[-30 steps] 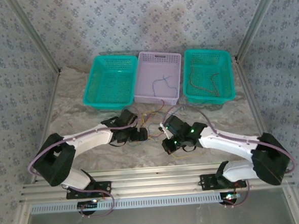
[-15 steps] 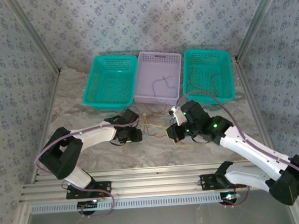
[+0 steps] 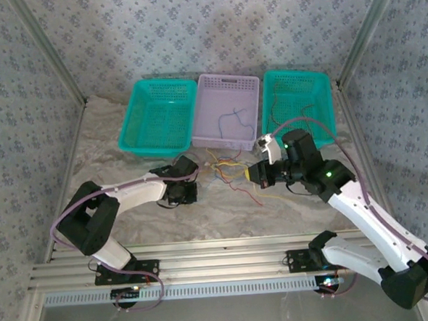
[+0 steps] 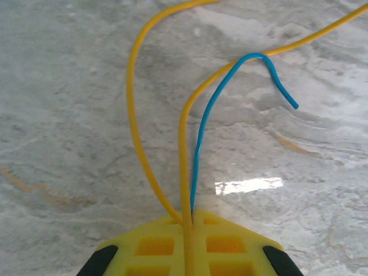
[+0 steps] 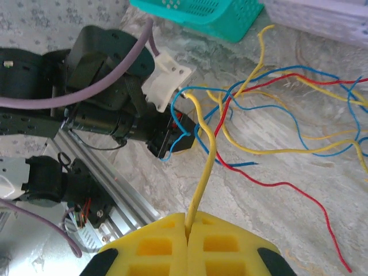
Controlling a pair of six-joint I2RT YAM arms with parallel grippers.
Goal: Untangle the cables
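A tangle of thin yellow, red and blue cables [image 3: 228, 170] lies on the marble table between my two grippers. My left gripper [image 3: 190, 192] rests low at the tangle's left end. In the left wrist view the left gripper [image 4: 190, 221] is shut on a yellow cable [image 4: 183, 149] and a blue cable [image 4: 202, 123] together. My right gripper [image 3: 261, 174] is at the tangle's right side. In the right wrist view the right gripper [image 5: 187, 221] is shut on a single yellow cable [image 5: 206, 167], raised above the table, with red [image 5: 276, 184] and blue [image 5: 270, 95] strands spread beyond it.
Three baskets line the back: a teal one [image 3: 136, 129] on the left, a lilac one [image 3: 213, 141] holding a blue cable [image 3: 233, 116], and a teal one [image 3: 329, 121] holding reddish cables [image 3: 291, 116]. The aluminium rail [image 3: 227, 261] runs along the near edge.
The left gripper has closed on the yellow and blue cables. The right arm has swung right and toward the back with its yellow cable, lifting it above the tangle.
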